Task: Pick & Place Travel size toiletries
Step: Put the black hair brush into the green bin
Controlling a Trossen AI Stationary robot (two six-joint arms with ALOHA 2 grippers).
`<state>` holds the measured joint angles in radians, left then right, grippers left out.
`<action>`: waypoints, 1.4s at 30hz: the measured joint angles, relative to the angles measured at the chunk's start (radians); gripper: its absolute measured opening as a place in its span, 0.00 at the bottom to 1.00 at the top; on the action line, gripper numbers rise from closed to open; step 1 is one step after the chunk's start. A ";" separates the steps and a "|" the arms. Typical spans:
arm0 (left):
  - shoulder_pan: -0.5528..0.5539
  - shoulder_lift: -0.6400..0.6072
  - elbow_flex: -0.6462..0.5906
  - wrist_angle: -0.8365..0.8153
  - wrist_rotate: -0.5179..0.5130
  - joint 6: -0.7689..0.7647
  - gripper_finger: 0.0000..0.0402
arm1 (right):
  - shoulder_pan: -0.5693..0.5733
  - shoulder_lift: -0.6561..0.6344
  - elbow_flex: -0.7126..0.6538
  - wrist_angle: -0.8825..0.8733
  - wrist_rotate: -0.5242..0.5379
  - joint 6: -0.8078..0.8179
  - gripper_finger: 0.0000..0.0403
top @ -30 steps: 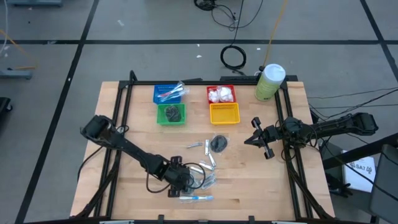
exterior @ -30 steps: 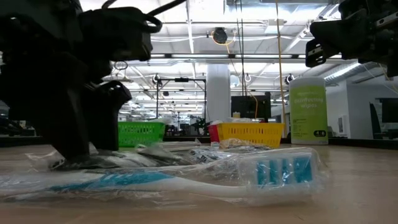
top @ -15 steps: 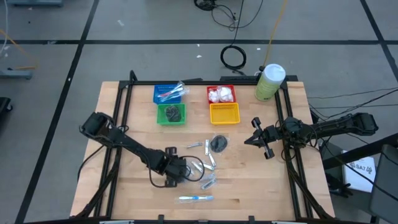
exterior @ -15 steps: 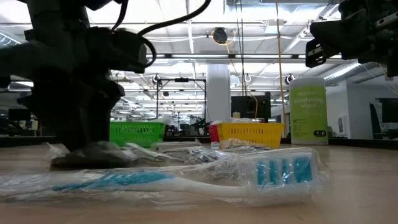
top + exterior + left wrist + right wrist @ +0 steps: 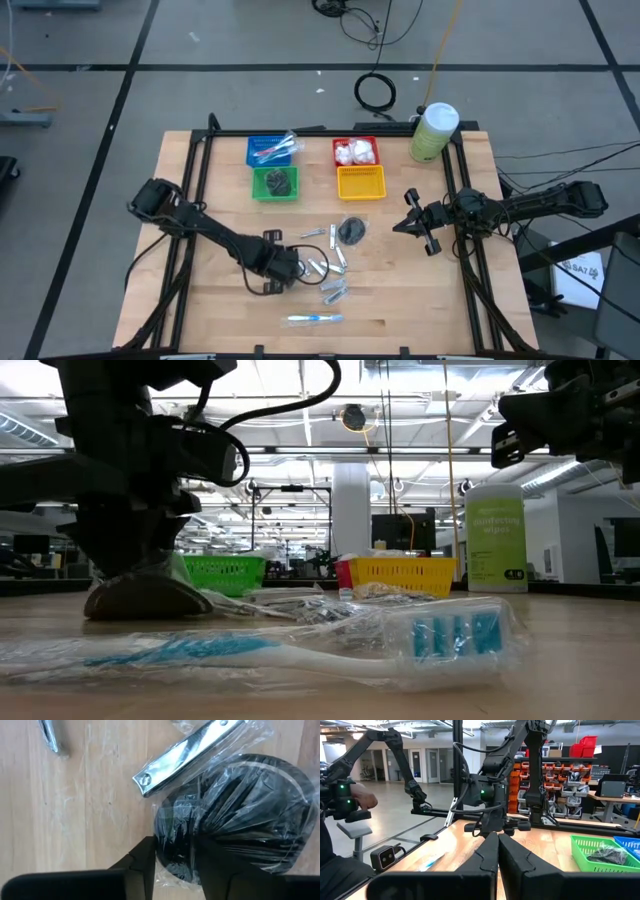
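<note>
High view puts your left gripper (image 5: 283, 268) low over the middle of the table (image 5: 200, 320), right at the edge of the loose pile of toiletries. Check your left wrist view and you'll see what it's after: a dark round disc (image 5: 235, 815) in crinkly clear wrap, with the two fingers (image 5: 145, 865) still closing on the edge of it. Just beside the disc, touching its wrap, lies a silver nail clipper (image 5: 187, 755) in its own clear sleeve. From the low view the disc (image 5: 145, 598) sits right under the gripper, down at the tabletop; you can't tell from there whether it's off the wood.

Rest of the pile: a second dark disc (image 5: 351, 231) lies farther in toward the baskets, a few small silver pieces (image 5: 320, 268) sit just next to your left gripper, and a blue toothbrush (image 5: 315, 319) in clear wrap lies apart near the front edge. It's the big thing across the front of the low view (image 5: 300, 645).

Your right gripper (image 5: 420, 226) hangs over the right side of the table, well apart from the pile, fingers pressed together with nothing between them.
</note>
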<state>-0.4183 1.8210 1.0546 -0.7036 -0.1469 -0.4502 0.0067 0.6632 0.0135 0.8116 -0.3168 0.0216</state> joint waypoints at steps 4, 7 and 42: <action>0.001 -0.040 -0.004 0.025 0.015 -0.031 0.23 | 0.000 0.000 0.000 0.000 0.000 0.000 0.00; -0.001 -0.069 -0.004 0.049 0.024 -0.027 0.20 | 0.000 0.000 0.000 0.000 0.000 0.000 0.00; 0.045 -0.497 0.002 -0.073 -0.445 0.019 0.00 | 0.000 0.000 0.000 -0.001 0.000 0.000 0.00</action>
<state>-0.3736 1.3237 1.0566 -0.7764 -0.5916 -0.4316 0.0067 0.6632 0.0132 0.8108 -0.3164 0.0216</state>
